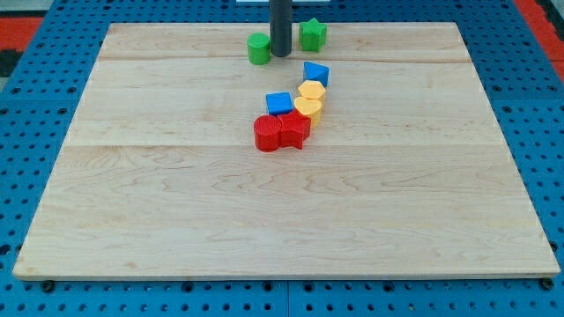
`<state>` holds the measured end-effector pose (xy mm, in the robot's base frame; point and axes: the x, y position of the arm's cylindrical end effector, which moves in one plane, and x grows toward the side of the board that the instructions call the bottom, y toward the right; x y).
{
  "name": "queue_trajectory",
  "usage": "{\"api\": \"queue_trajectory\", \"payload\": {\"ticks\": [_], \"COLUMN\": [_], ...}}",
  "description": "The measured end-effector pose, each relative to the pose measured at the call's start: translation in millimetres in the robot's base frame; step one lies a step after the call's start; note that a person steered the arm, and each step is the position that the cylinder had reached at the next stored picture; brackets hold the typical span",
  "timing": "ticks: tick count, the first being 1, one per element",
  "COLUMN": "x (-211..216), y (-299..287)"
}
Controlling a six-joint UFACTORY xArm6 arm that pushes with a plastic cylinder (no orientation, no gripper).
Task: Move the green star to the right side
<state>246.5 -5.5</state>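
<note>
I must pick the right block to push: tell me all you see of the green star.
The green star block is a small, matte, plastic-looking piece with a pointed outline, lying flat near the wooden board's top edge. It stands just to the view's right of my tip, apparently with a narrow gap. No other block touches it.

Bright even light, soft shadows, sharp focus

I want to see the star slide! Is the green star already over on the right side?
Not yet. The green star-shaped block sits near the view's top edge of the wooden board, around the middle. My tip stands just to its left, between it and the green round block, placed for a rightward push. The whole slide to the right remains.
</note>
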Motion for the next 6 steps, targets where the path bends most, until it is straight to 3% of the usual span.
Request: {"api": "queue_trajectory", "payload": {"ticks": [1,3,4,5,6], "x": [-49,-44,-54,-52,-28], "y": [22,93,98,45,45]}}
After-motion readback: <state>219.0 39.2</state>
